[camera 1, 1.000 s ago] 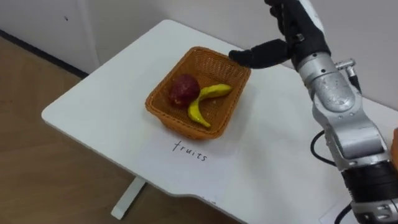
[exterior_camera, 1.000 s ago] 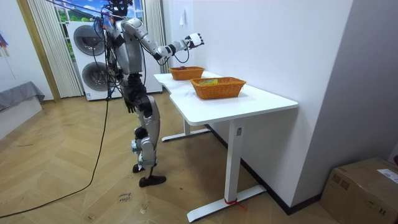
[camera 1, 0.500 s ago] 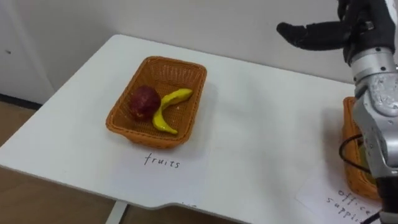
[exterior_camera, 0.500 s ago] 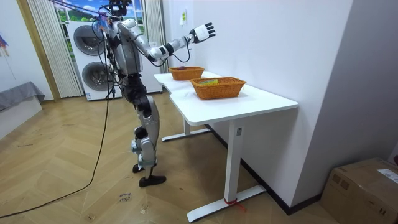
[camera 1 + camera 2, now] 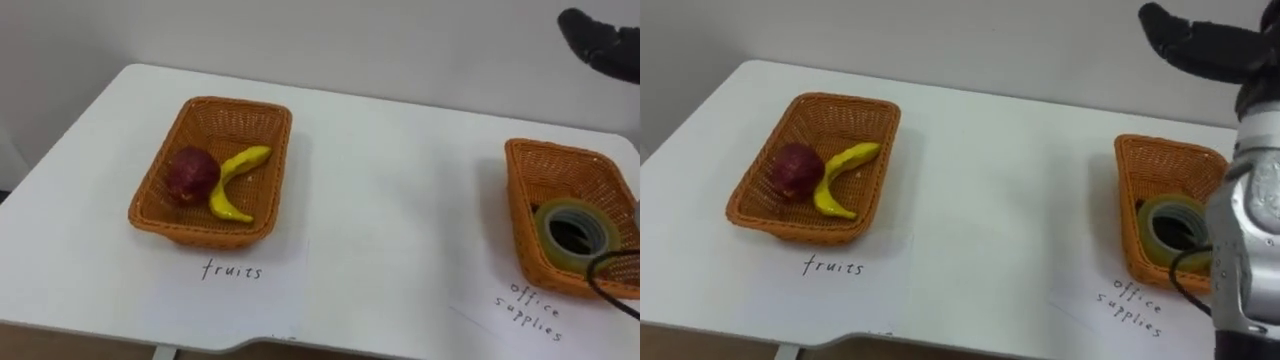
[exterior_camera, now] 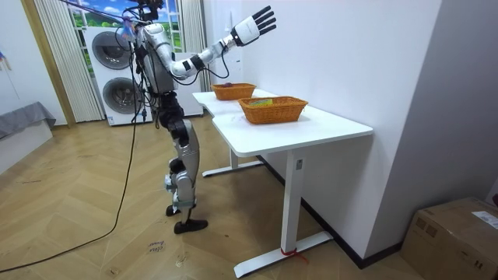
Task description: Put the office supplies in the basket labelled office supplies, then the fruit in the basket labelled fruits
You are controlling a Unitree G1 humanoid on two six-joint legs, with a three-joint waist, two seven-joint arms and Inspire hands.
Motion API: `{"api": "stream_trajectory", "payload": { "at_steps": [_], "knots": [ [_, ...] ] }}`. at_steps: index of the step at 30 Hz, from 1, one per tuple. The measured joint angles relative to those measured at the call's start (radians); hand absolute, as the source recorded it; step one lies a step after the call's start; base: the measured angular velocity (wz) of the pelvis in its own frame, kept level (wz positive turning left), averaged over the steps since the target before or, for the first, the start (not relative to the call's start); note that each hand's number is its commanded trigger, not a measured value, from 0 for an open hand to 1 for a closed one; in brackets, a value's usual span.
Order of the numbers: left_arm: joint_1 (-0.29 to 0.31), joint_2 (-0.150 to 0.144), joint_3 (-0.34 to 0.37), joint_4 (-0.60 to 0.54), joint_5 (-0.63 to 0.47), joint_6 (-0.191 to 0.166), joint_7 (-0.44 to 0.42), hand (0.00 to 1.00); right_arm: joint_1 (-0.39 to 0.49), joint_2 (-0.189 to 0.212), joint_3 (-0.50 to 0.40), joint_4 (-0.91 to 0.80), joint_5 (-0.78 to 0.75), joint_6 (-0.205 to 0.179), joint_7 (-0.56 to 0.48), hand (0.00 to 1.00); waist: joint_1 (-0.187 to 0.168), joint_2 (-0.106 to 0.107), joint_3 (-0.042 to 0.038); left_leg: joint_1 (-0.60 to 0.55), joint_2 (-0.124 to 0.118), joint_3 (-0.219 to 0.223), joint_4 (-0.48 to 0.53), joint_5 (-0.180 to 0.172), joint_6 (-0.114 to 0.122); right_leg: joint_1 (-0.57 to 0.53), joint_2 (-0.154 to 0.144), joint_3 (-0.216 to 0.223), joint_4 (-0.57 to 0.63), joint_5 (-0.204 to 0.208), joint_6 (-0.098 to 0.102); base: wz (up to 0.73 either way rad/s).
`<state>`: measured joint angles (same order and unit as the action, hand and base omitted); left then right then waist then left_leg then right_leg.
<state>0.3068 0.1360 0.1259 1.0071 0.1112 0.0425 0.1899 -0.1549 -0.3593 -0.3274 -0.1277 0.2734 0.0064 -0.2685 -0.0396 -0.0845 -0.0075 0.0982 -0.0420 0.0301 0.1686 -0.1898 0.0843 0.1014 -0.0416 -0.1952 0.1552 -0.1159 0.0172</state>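
Your right hand [image 5: 1200, 45] is held high above the right end of the table [image 5: 1000, 200], fingers straight and spread, holding nothing; the room view shows it well up in the air with the arm stretched up and out over the table. What matters for the next move is that nothing lies within reach of those fingers. The tape roll [image 5: 1152, 228] sits flat inside the supplies basket [image 5: 1160, 155], well below the fingers and roughly under the forearm. The fruit basket [image 5: 850, 100] stands well off beyond the fingertips, toward your left, and in it lie the apple [image 5: 797, 168] and the banana [image 5: 840, 178]. The banana is just beside the apple on the side nearer your fingers, its long axis running slantwise from the basket's near side to its far corner. The tabletop between the two baskets carries no loose fruit or office item that I can see, so by my reading the sorting is done and the open hand has no target under it. If you do go for anything, the tape is by far the nearer to this hand, and reaching it would call for a straight drop of the fingers, not a sweep across.
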Motion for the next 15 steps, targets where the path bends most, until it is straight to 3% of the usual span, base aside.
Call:
{"api": "stream_trajectory", "payload": {
  "at_steps": [5, 9, 15],
  "knots": [
    [0.002, 0.006, 0.031, 0.000, 0.001, -0.009, 0.004, 0.00, 0.061, 0.000, -0.069, 0.000, 0.054, -0.007, -0.080, 0.00, -0.013, -0.006, 0.0004, 0.006, 0.007, 0.024, -0.003, -0.002, -0.003, -0.004, 0.007, 0.024, 0.000, 0.001, -0.001, -0.12],
    [0.006, 0.010, 0.037, -0.001, -0.001, -0.021, 0.006, 0.00, 0.084, -0.001, -0.105, 0.001, 0.087, -0.024, -0.135, 0.00, -0.028, -0.008, 0.0115, 0.015, 0.014, 0.035, -0.003, -0.007, -0.009, -0.001, 0.015, 0.038, 0.001, 0.001, -0.002, -0.11],
    [0.009, 0.008, 0.042, -0.007, -0.001, -0.020, 0.022, 0.00, 0.109, -0.001, -0.204, 0.052, 0.213, -0.035, -0.226, 0.00, -0.051, -0.013, 0.0084, 0.010, 0.018, 0.050, -0.004, -0.012, -0.009, -0.018, 0.017, 0.054, 0.014, 0.001, -0.003, -0.09]
  ]
}}
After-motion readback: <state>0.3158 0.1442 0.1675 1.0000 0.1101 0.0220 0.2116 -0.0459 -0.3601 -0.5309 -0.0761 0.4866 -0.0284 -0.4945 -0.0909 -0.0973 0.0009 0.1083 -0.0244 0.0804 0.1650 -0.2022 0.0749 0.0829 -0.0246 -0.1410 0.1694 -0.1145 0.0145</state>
